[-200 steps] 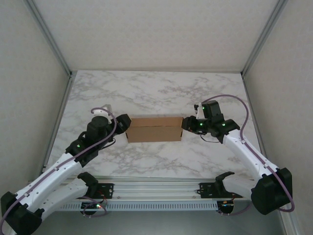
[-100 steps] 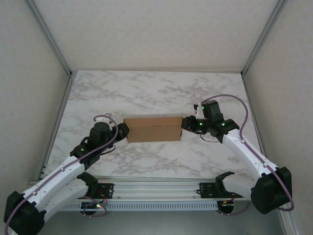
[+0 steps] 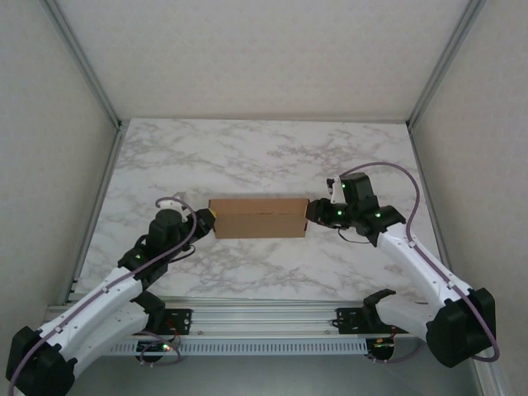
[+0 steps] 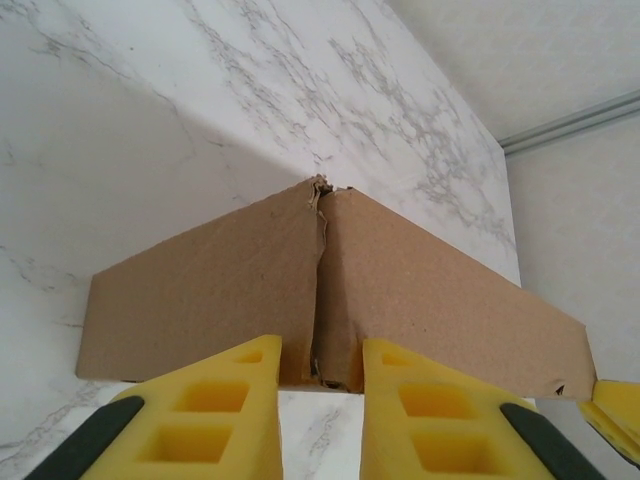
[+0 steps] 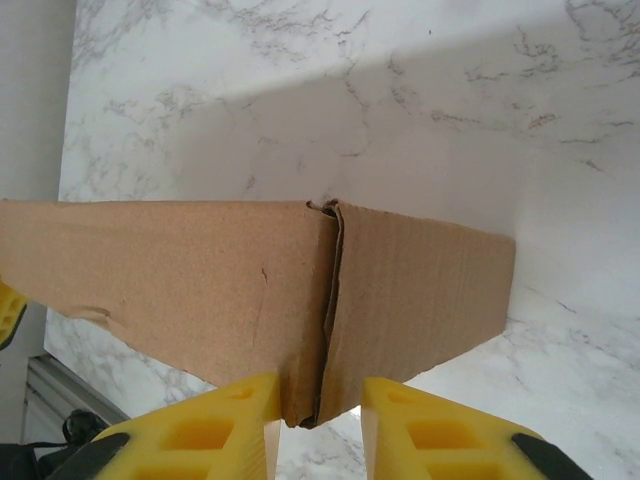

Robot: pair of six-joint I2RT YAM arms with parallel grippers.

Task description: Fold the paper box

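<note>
as the left arm (image 3: 107,285) slants in from the near left toward the paper box (image 3: 258,217), the left end effector (image 3: 206,219) sits at the box's left end. seen from the left wrist, its yellow fingers (image 4: 240,370) stand either side of the box's upright corner seam, one against each cardboard face. the corner fills the gap between them, so this end effector is clenched on the box's left corner. the seam is frayed at its top.

the box itself is plain brown cardboard, folded up into a long, shallow block. it is held above the white marbled table (image 3: 247,157) with its long side running left to right, its top face and near wall showing from above.

to the right of the box, the right end effector (image 3: 313,213) meets the box's right end. from the right wrist, its yellow fingers (image 5: 440,430) likewise bracket the corner seam of that end, pressed to the two faces, grasping the box's right corner. the right arm (image 3: 421,264) runs back from the box toward the near right.
</note>
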